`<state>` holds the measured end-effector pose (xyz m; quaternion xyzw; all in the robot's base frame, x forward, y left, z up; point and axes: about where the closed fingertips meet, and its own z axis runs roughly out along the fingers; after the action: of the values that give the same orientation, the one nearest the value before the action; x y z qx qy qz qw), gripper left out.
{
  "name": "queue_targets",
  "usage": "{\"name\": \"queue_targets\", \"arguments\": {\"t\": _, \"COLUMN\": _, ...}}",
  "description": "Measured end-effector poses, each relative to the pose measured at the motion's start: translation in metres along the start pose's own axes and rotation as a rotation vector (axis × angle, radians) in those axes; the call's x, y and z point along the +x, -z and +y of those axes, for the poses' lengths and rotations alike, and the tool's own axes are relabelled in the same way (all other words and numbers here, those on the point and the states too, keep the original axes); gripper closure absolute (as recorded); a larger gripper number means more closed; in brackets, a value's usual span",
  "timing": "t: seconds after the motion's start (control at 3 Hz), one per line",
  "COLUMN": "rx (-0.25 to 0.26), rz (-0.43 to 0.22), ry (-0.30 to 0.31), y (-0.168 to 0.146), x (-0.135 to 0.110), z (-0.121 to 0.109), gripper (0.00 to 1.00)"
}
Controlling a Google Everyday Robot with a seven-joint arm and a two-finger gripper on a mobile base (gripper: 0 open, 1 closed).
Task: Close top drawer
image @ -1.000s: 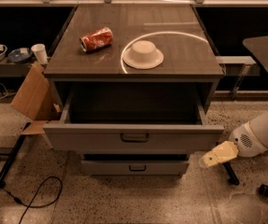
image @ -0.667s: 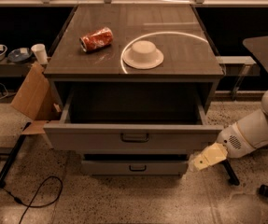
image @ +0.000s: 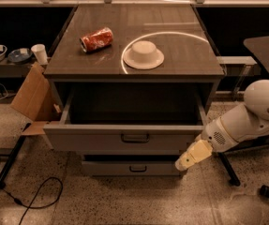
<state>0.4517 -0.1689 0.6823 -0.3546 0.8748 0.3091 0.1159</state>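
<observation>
The top drawer [image: 101,137] is a wide grey box drawer. It stands pulled far out of the grey cabinet [image: 138,67], and its inside looks dark and empty. A small dark bar handle [image: 135,138] sits at the centre of its flat front. My gripper [image: 184,162] reaches in from the right on a white arm [image: 246,121]. Its cream-coloured tip is just below the drawer front's lower right corner, in front of the shallower drawer [image: 124,168] underneath.
A crushed red can [image: 96,39] and an upturned white bowl [image: 144,54] lie on the cabinet top. A cardboard box [image: 33,97] leans at the left. A black cable [image: 35,196] runs on the floor. A dark stand leg [image: 227,168] is at the right.
My arm and gripper have moved left and slightly up, from the right of the cabinet to the drawer front's lower right corner. The drawer has not moved.
</observation>
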Motion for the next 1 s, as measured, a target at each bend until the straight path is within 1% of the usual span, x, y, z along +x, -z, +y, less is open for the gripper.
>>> {"name": "queue_targets", "arguments": {"t": 0.33, "rx": 0.059, "rz": -0.007, "ry": 0.016, "y": 0.005, "x": -0.015, "z": -0.008, "gripper": 0.00}}
{"name": "queue_targets", "arguments": {"t": 0.67, "rx": 0.101, "rz": -0.007, "ry": 0.018, "y": 0.007, "x": -0.030, "z": -0.019, "gripper": 0.00}}
{"name": "queue_targets", "arguments": {"t": 1.0, "rx": 0.110, "rz": 0.013, "ry": 0.025, "y": -0.002, "x": -0.042, "z": -0.024, "gripper": 0.00}}
